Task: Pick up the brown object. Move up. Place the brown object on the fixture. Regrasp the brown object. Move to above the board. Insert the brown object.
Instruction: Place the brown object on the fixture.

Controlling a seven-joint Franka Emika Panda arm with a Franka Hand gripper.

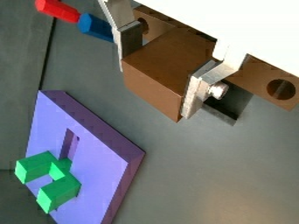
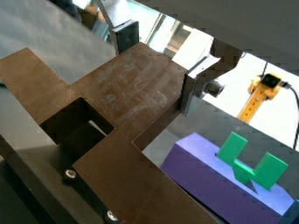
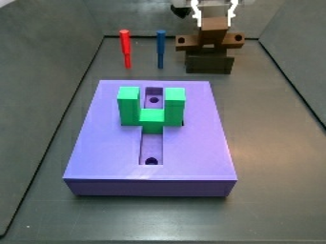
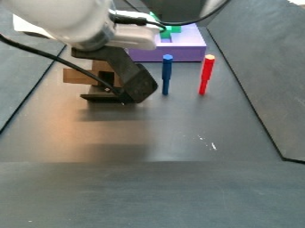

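Dark grey matting covers the work floor in every view. In a wrist view, the gripper has its silver fingers clamped on the brown object, which is held above the dark fixture; the lavender board carries a green block. In a wrist view, the brown object fills the frame, cropped at the edges. In a side view, the gripper stands at the far end above the fixture, beyond a red peg and a blue peg. In a side view, the arm hides the board partly. No writing is legible.
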